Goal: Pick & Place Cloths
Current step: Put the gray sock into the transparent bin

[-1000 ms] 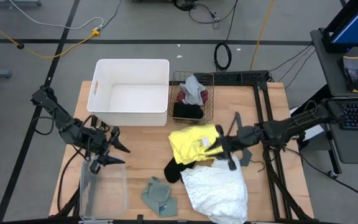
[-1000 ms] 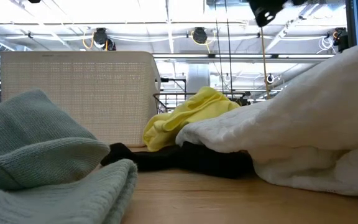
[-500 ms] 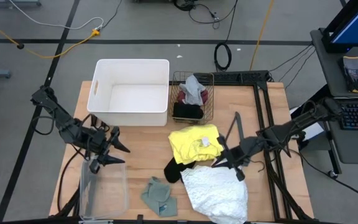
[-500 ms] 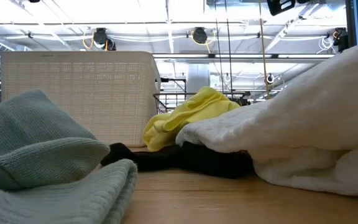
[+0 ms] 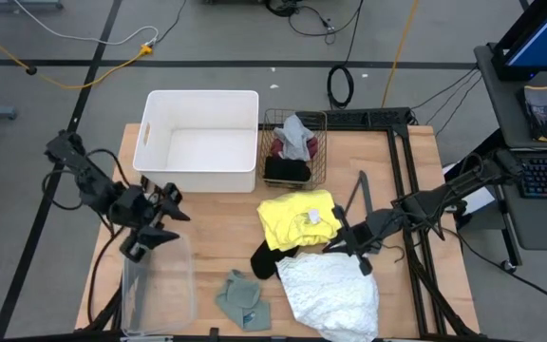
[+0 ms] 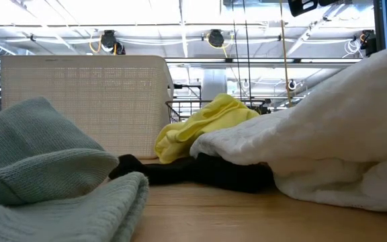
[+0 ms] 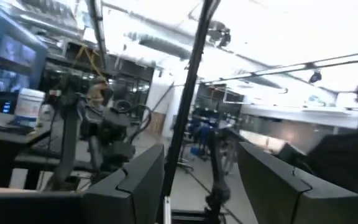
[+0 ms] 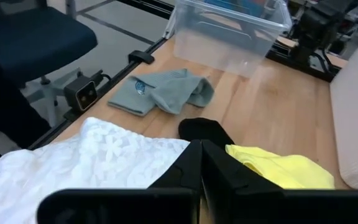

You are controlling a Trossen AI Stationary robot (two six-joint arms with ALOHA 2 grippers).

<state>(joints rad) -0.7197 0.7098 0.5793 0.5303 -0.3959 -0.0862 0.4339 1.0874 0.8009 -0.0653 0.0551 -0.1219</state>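
Note:
A yellow cloth (image 5: 292, 220), a black cloth (image 5: 269, 258) and the large white lacy cloth (image 5: 330, 290) lie in a heap at the table's middle. The yellow one's near edge rests on the black one. A sage-green cloth (image 5: 243, 299) lies flat near the front edge. Maroon, grey and black cloths sit in a wire basket (image 5: 292, 152). My right gripper (image 5: 333, 244) is shut and empty, raised above the heap between the yellow (image 8: 278, 171) and white (image 8: 92, 155) cloths. My left gripper (image 5: 164, 218) is open and empty at the table's left, above a clear bin (image 5: 155, 285).
A white bin (image 5: 198, 142) stands at the far left next to the wire basket. A thin dark V-shaped bar (image 5: 361, 195) lies right of the yellow cloth. A black frame (image 5: 402, 180) runs along the table's right side. Bare wood shows between the clear bin and the heap.
My right gripper has gone from over the yellow cloth toward the table's near edge. It now stands over the place where the yellow and white cloths meet. My left gripper has shifted slightly toward the table's left and far edges and has tipped.

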